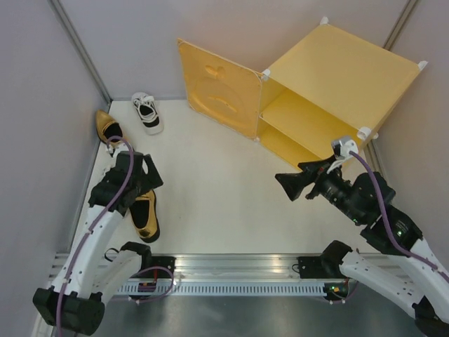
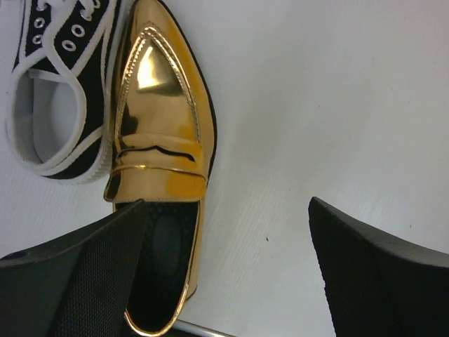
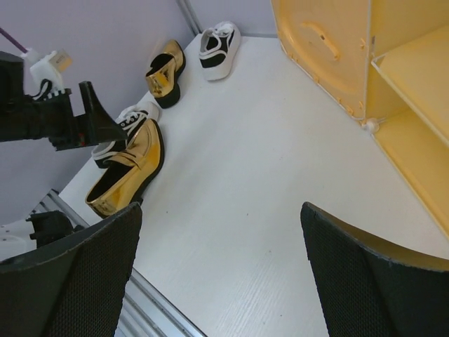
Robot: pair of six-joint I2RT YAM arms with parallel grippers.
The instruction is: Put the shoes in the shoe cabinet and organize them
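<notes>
My left gripper hangs wide open and empty over the near gold loafer. Its heel lies under one finger, toe pointing away, its length square to my jaws, with a black-and-white sneaker just beside it. The shoe cabinet stands open at far right, nearer my right gripper, which is equally wide and empty. No readable brand or label.

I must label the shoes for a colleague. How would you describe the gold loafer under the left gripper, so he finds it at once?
Follow the left wall to its near end. Under the left gripper lies the gold loafer, beside a black-and-white sneaker; its twin lies farther back.
</notes>
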